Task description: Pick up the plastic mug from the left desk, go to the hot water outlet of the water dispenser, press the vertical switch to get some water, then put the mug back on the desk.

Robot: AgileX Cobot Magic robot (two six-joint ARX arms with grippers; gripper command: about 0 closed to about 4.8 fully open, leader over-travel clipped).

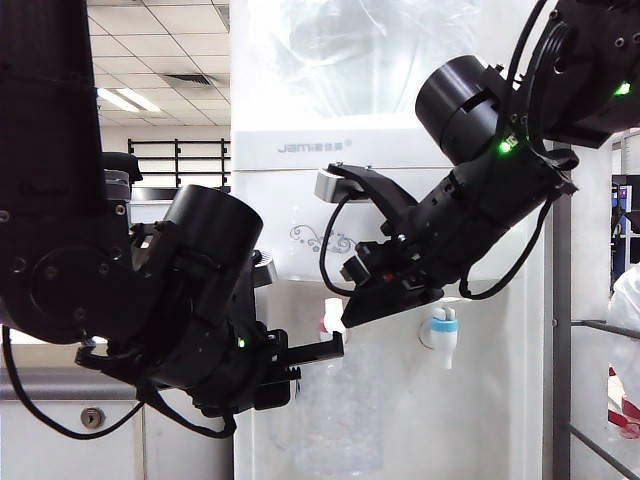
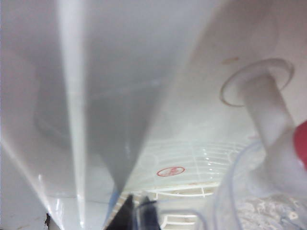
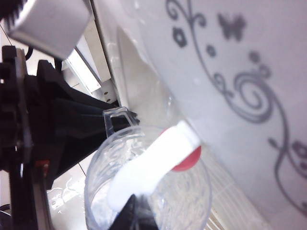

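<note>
Exterior view: both arms are crowding the front of the water dispenser (image 1: pixel 400 420), so it's a busy shot.
Left gripper: the left gripper (image 1: pixel 318 352) is sitting low on the left side of the dispenser recess, jaws pinched tight on the thin handle of the plastic mug (image 1: pixel 340 410), pretty much fully closed.
Plastic mug: it's being held up in the air under the taps, upright as far as I can tell, its rim right below the hot water outlet (image 1: pixel 328 322). It's clear, so it's kinda washing out against the white panel.
Right gripper: the right gripper (image 1: pixel 352 310) is coming in from the upper right, jaws closed with nothing between them, tip right at the red-collared tap.
Vertical switch: in the right wrist view the vertical switch (image 3: pixel 148 167) is lying over the open mouth of the mug (image 3: pixel 144 211), and the dark tip of the right gripper (image 3: pixel 134 213) is touching its lower end.
Other tap: the blue-collared tap (image 1: pixel 443 335) is sitting just to the right, untouched.
Left wrist view: mostly blurry white housing, with the drip grille (image 2: pixel 192 163) and the mug's rim (image 2: pixel 230 191) under the red collar (image 2: pixel 301 143).
Water: can't tell if any is flowing.
</note>
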